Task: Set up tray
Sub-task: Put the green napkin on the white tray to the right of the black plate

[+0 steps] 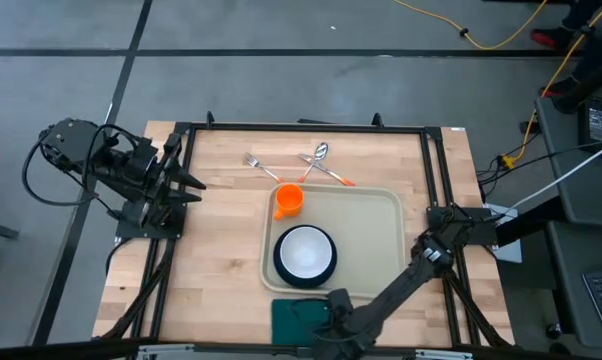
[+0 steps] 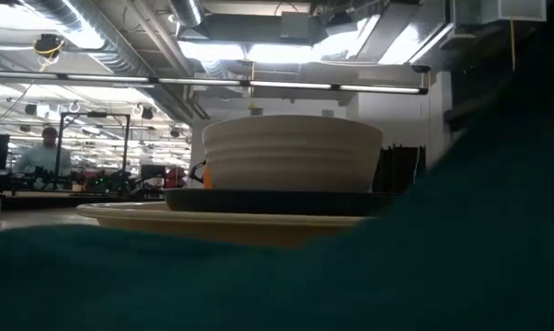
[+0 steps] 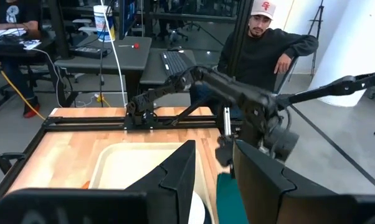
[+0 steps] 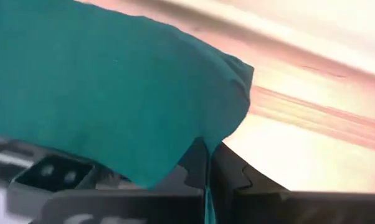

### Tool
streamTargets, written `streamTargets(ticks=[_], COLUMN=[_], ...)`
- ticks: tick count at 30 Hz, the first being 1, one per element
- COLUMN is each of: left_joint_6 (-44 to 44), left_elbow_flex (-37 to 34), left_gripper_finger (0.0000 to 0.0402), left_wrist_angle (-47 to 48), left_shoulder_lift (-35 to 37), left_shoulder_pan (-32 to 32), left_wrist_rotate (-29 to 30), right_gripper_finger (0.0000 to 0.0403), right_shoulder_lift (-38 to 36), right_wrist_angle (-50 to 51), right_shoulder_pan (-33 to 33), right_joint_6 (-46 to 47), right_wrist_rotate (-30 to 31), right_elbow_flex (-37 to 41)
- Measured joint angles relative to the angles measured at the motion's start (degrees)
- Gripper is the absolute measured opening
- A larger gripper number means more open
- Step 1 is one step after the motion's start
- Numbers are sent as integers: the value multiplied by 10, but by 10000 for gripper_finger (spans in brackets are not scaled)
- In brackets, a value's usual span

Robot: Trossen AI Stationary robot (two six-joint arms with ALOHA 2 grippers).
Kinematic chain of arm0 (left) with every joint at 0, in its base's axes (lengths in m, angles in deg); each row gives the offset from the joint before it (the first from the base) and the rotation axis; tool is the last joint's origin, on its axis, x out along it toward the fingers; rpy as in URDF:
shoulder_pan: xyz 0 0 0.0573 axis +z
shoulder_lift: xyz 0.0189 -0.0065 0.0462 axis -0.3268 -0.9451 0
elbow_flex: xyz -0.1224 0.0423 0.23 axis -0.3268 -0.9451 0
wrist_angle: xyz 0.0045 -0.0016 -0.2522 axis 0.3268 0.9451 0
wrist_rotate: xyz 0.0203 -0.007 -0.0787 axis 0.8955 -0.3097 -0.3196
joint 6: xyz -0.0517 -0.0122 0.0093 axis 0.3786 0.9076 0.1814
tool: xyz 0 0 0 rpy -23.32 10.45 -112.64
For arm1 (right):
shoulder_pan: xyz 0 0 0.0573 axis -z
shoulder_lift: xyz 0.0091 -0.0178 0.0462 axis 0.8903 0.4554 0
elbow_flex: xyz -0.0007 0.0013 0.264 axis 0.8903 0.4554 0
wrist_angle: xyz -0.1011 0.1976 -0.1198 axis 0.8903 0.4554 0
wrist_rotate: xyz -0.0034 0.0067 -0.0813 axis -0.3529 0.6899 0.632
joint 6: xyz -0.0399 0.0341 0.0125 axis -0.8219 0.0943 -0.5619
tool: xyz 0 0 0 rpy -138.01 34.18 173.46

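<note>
Wooden table (image 1: 221,250): one tray (image 1: 376,235), long axis left-right; one plate (image 1: 304,255), cup (image 1: 289,199), three utensils. Right gripper (image 4: 207,177) clamped on napkin (image 4: 100,81); left gripper (image 1: 189,182) parted.

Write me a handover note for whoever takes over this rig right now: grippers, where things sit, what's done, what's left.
Right gripper: at the near table edge, shut on the green napkin, just off the tray's near rim.
Left gripper: parked at the left side, open, holding nothing.
Tray: mid-table, carrying the dark plate with the white bowl on it, and the orange cup at its far-left corner.
Fork, spoon and knife: on the wood beyond the tray.
Left: place the napkin and cutlery.
</note>
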Motion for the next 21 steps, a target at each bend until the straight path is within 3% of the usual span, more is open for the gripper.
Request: streamTargets(ticks=[12, 21], left_joint_6=[-6, 2], left_elbow_flex=[0, 0], left_gripper_finger=[102, 102], left_wrist_angle=[0, 0], left_shoulder_lift=[0, 0], left_shoulder_pan=[0, 0], left_wrist_rotate=[0, 36], right_gripper_finger=[6, 6], right_shoulder_lift=[-68, -134], right_wrist_angle=[66, 64], right_shoulder_pan=[-26, -26], right_joint_6=[-28, -244], right_wrist_rotate=[-24, 37], right_elbow_flex=[-10, -14])
